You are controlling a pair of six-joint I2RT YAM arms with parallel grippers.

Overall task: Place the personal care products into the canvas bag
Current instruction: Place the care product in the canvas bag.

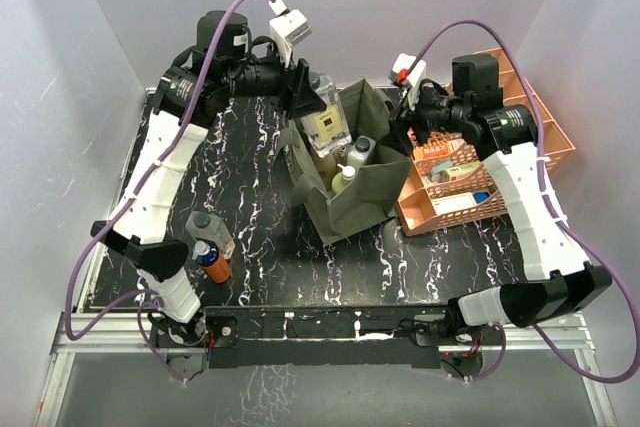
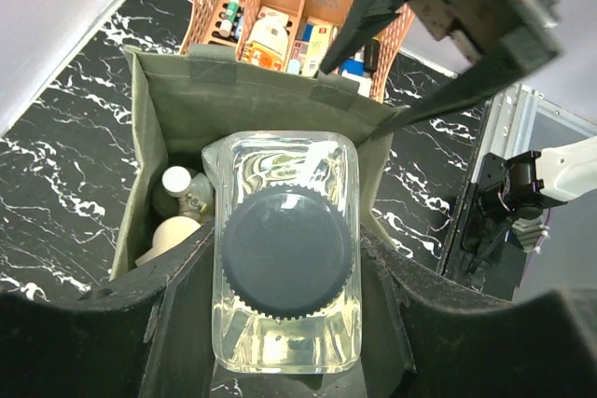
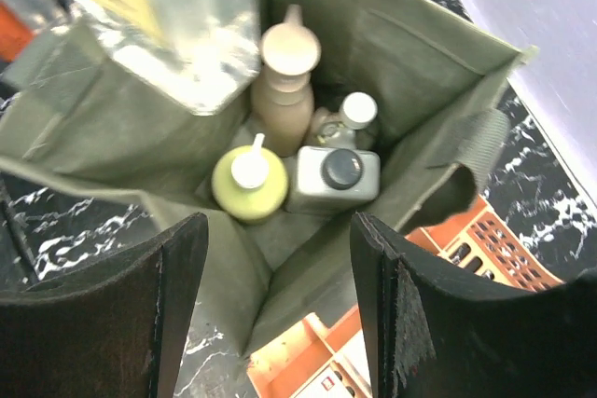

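My left gripper (image 1: 312,97) is shut on a clear square bottle (image 2: 284,258) with a black cap, held above the back left corner of the olive canvas bag (image 1: 368,197); the bottle also shows in the top view (image 1: 326,125). Inside the bag stand a tan bottle (image 3: 283,90), a pale yellow bottle (image 3: 248,184), a grey bottle with a black cap (image 3: 336,177) and a small white-capped bottle (image 3: 357,111). My right gripper (image 3: 278,309) is open and empty above the bag's right edge; it also shows in the top view (image 1: 412,112). A clear black-capped bottle (image 1: 208,230) and an orange bottle (image 1: 213,261) stand at the front left.
The orange lattice tray organizer (image 1: 540,117) with small items stands right of the bag, close under my right arm. The black marbled table (image 1: 330,267) ends at a metal rail along the near edge.
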